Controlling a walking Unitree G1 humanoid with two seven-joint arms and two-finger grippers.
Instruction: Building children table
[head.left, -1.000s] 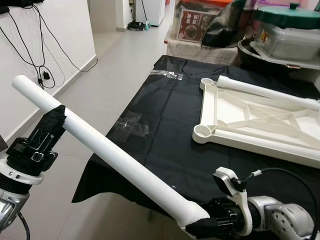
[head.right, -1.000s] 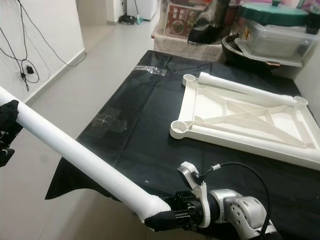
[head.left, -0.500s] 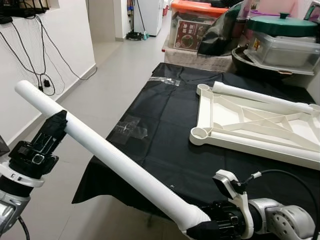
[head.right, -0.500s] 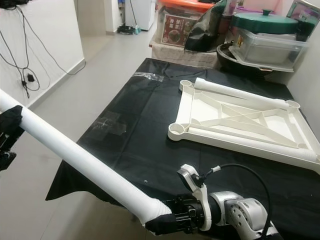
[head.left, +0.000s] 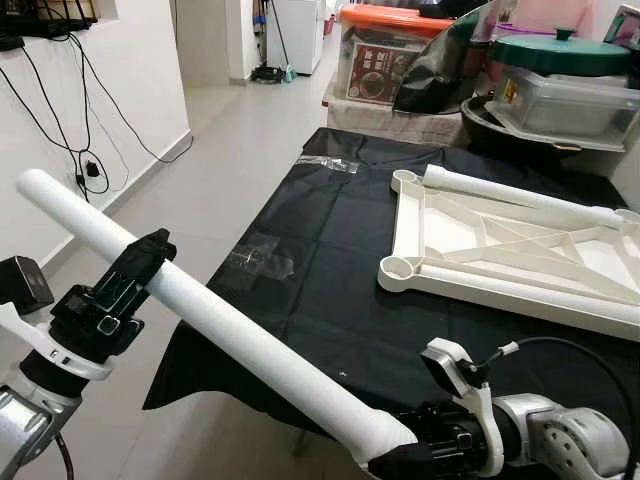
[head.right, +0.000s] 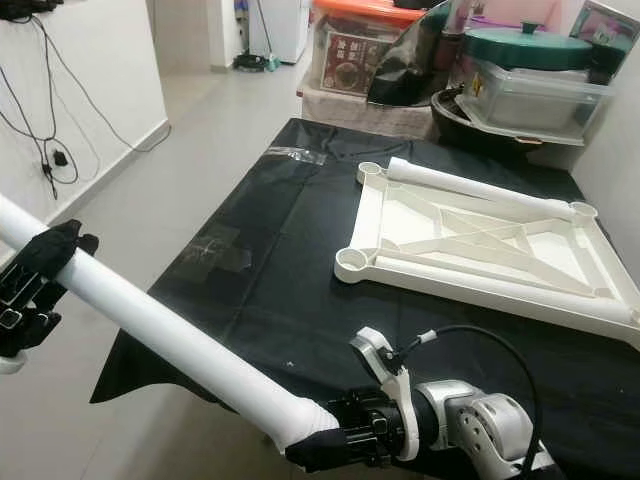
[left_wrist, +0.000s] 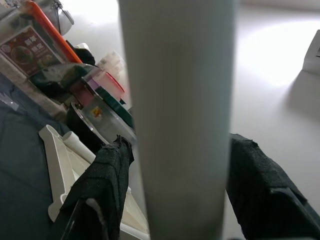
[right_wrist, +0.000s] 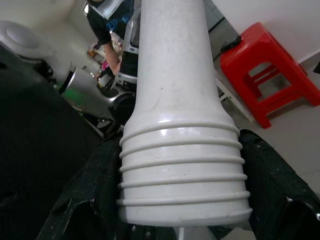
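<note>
The long white table leg (head.left: 240, 345), probably light, stiff and slick hollow plastic, hangs off the near-left corner of the black-clothed table (head.left: 330, 270), the right gripper (head.right: 325, 450) clamped on its ribbed end, the left gripper (head.left: 135, 275) loosely open round its smooth shaft.

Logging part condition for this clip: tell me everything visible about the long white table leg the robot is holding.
The white table leg is a long, smooth plastic-looking tube, plain along its length and widening into a ribbed collar at one end. It is held in the air, slanting, off the near corner of the black-covered table. The left gripper stands loosely open round it near the plain end, and the right gripper clasps the ribbed end. It looks undamaged and touches nothing else.
</note>
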